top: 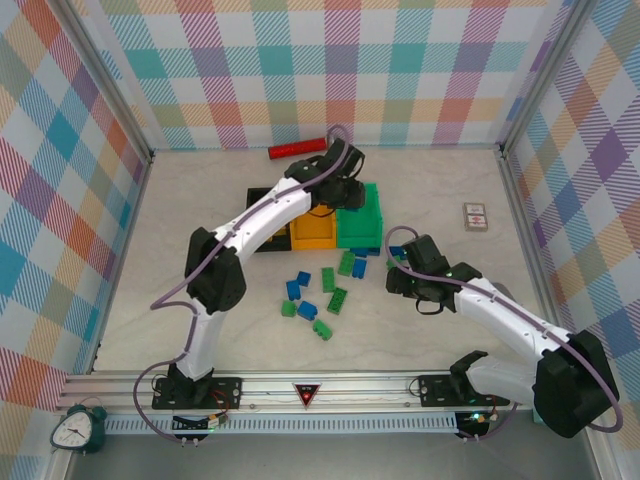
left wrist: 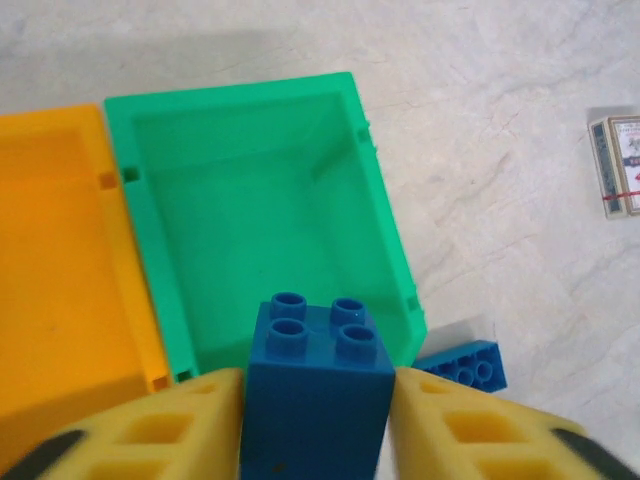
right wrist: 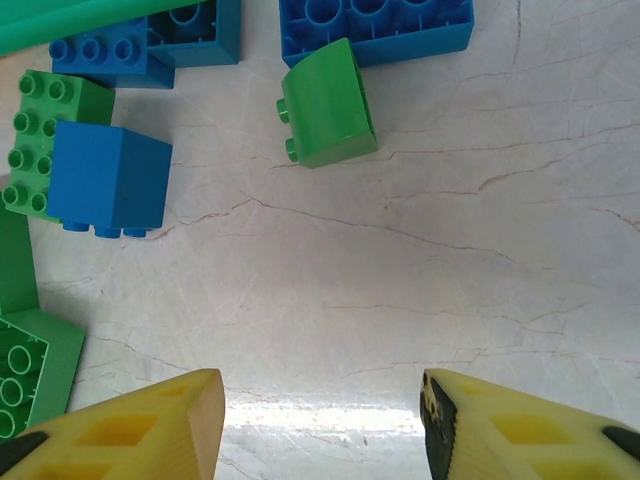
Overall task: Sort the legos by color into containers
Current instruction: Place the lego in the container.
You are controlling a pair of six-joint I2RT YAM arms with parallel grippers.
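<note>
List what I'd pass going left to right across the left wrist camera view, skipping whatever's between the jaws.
orange bin → green bin → flat blue brick on the table → white card box

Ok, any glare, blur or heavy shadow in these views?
Right wrist: a bright glare band on the table near the bottom edge. Left wrist: the close blue brick looks slightly soft, the green bin sharper. Top external: even light, soft shadows, no blur.
</note>
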